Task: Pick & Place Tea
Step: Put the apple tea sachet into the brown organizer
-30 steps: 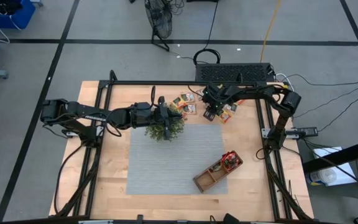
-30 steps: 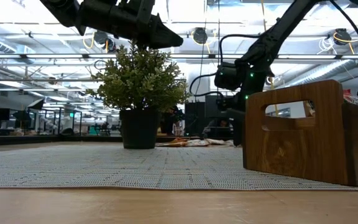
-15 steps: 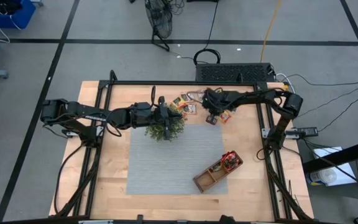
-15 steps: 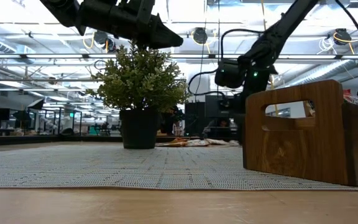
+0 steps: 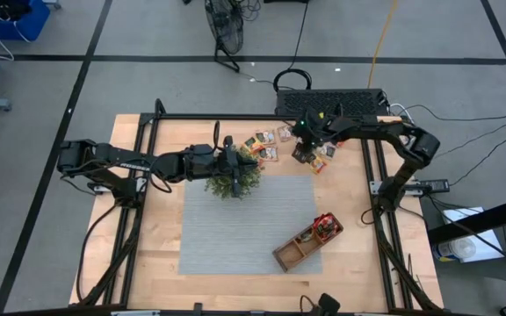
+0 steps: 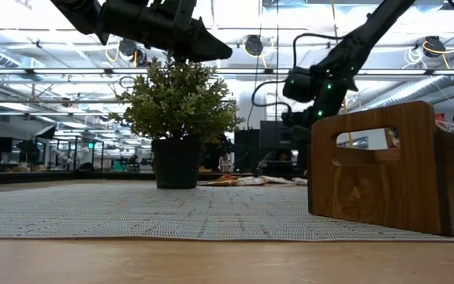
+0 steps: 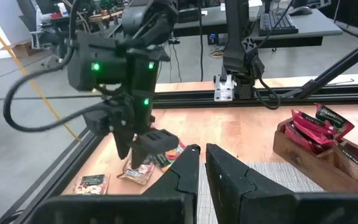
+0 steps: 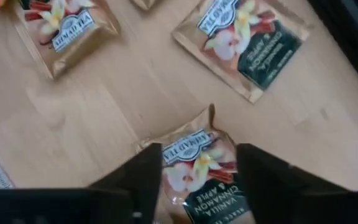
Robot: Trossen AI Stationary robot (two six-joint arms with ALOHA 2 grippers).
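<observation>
Several tea sachets (image 5: 266, 145) lie flat on the wooden table near its far edge. My right gripper (image 8: 197, 186) hangs over them, pointing steeply down, fingers apart. One vanilla-cinnamon sachet (image 8: 197, 165) with a curled-up corner sits in the gap between those fingers. The left wrist view shows this gripper (image 7: 138, 146) above sachets (image 7: 138, 174). My left gripper (image 7: 202, 149) waits shut and empty above the potted plant (image 5: 233, 180). My right gripper has a finger (image 8: 145, 180) on each side of the sachet's two side edges (image 8: 166, 162), coming from above. I cannot tell whether the fingers touch it, or whether it lies on the table or hangs clear.
A grey mat (image 5: 244, 224) covers the table's middle. The brown wooden tray (image 5: 308, 240) stands at its near right corner, with red sachets (image 7: 319, 121) in one compartment. The plant stands at the mat's far left. Black frame rails (image 5: 262, 117) run along the table's edges.
My right gripper has risen over the sachets and drifted a little toward the table's far edge. My left arm has kept still.
</observation>
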